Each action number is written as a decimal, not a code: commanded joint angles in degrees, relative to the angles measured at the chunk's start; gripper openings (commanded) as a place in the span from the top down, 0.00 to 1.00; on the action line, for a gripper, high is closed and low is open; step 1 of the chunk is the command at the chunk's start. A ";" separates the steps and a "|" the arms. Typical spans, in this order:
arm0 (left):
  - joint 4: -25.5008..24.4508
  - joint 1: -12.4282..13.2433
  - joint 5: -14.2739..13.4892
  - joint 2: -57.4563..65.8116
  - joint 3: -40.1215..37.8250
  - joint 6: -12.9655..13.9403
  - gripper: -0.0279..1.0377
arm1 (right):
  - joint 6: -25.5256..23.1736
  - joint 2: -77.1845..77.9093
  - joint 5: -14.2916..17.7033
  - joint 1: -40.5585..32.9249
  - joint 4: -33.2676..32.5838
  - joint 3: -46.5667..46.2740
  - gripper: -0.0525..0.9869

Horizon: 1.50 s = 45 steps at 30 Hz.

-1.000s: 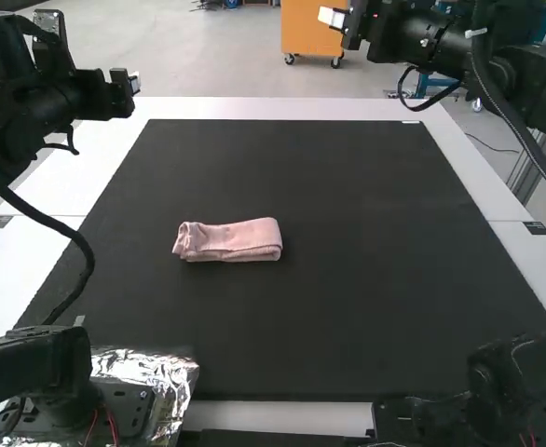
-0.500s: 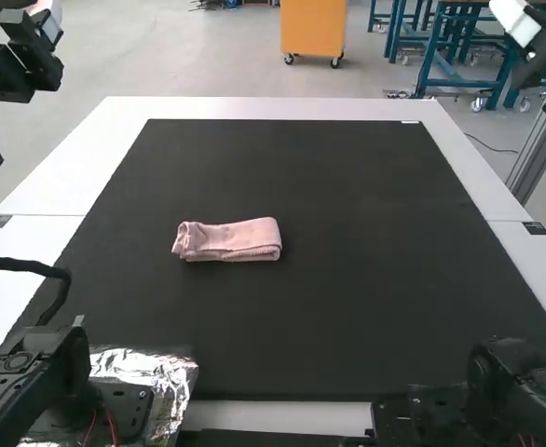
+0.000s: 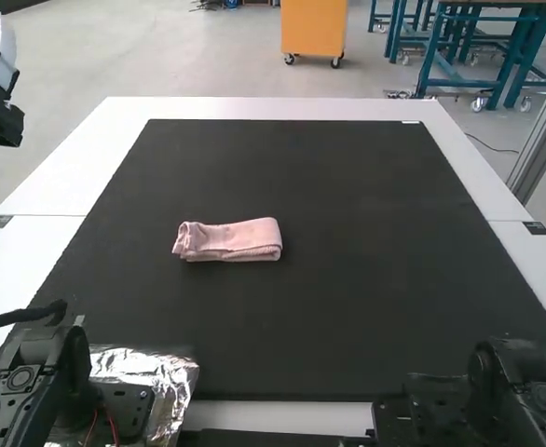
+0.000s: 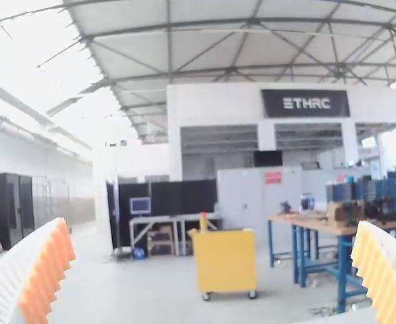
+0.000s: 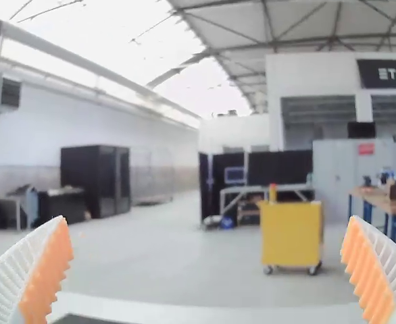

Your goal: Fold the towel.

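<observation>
Pink towel (image 3: 227,241) lies folded into a compact strip on the black mat (image 3: 348,317), slightly left of centre, as I hold the left gripper (image 4: 213,229) and right gripper (image 5: 207,224) spread and empty, presumably to leave a seemingly finished fold undisturbed.

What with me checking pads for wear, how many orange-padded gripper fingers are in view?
4: two fingers on the left gripper, spread apart, and two on the right gripper, also spread apart. Both grippers are away from the pink towel.
</observation>
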State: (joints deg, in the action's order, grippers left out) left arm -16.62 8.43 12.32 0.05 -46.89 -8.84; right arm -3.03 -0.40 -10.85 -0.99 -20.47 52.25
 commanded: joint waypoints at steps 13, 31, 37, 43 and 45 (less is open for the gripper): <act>29.37 1.07 4.38 0.03 30.19 6.29 0.07 | 10.32 0.23 11.12 0.47 36.99 -34.23 0.07; 15.04 0.54 -12.23 -0.05 46.89 -9.79 0.06 | 11.11 0.32 11.99 0.56 20.47 -52.34 0.07; 14.42 1.24 -12.32 -0.05 46.89 -11.64 0.06 | 11.03 0.40 11.38 0.64 20.47 -52.34 0.07; 14.42 1.24 -12.32 -0.05 46.89 -11.64 0.06 | 11.03 0.40 11.29 0.64 20.47 -52.34 0.07; 14.42 1.24 -12.32 -0.05 46.89 -11.64 0.06 | 11.03 0.40 11.38 0.56 20.47 -52.34 0.07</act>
State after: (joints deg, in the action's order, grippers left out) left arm -2.37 8.99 0.80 0.10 -0.32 -19.62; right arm 7.35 -0.56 0.71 -0.99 0.16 0.32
